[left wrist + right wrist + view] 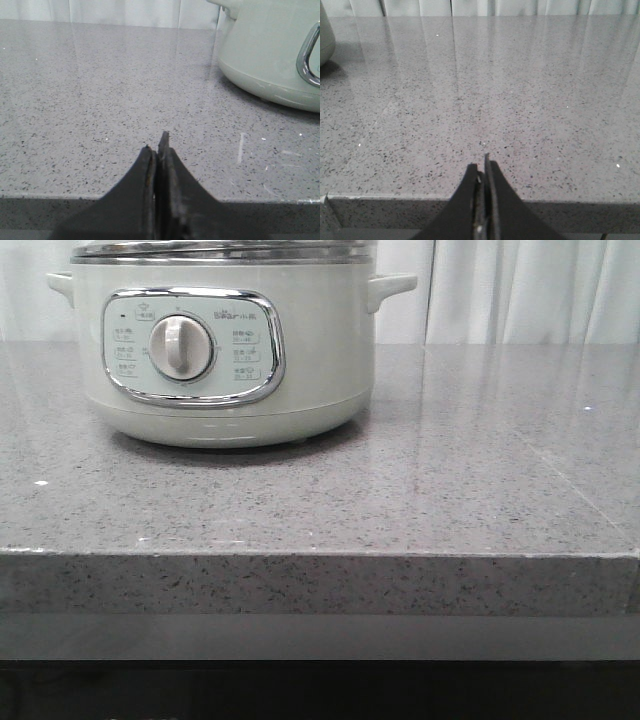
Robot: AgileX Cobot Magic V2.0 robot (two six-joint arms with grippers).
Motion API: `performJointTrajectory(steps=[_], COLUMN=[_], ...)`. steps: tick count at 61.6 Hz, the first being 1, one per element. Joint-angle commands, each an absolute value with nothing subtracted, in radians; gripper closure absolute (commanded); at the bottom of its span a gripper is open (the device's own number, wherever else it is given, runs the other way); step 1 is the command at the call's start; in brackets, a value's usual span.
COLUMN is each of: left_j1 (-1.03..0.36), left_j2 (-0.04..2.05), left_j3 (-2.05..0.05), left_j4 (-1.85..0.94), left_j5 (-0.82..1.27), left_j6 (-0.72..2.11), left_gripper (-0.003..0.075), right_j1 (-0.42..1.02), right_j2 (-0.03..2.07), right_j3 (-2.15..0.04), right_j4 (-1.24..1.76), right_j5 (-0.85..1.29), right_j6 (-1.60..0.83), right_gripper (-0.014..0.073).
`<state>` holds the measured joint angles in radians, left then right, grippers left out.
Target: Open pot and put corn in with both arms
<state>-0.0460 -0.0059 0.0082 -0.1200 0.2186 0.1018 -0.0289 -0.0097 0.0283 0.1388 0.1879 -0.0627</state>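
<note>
The counter [470,470] is grey speckled stone, polished enough to mirror the curtain [520,290], with a thick square front edge. On it, at about 11 o'clock in the front view, stands the pot [220,350]: a round, pale green cooker with smooth glossy walls, two stub handles, a chrome-framed panel [192,346] and a cream dial [181,348]. A lid [222,250] with a bright metal rim sits on top, so the pot is shut.

I can find no corn on the stone. That fits two stages: the corn waiting somewhere out of frame with the pot yet to be opened, or the corn already inside and the lid back on. The pictures do not settle which.

The left claw [158,150] hangs low at the counter's near edge, the pot at its 2 o'clock; its black wedge fingers are pressed together on nothing. The right claw [481,172] is likewise closed and empty over bare stone.
</note>
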Motion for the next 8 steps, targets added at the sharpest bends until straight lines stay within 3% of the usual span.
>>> performJointTrajectory(steps=[1, 8], left_j1=[-0.044, -0.044], left_j2=[-0.021, -0.021], left_j3=[0.019, 0.019], left_j4=[-0.132, -0.132], left_j5=[0.129, 0.129], left_j6=[0.093, 0.093], left_gripper=[0.0741, 0.0741], right_j1=[-0.036, -0.036], right_j2=[-0.031, -0.031], right_j3=[0.016, 0.016], right_j4=[0.128, 0.128], right_j5=[0.115, 0.115], right_j6=[-0.068, -0.068], right_gripper=[0.0714, 0.0714])
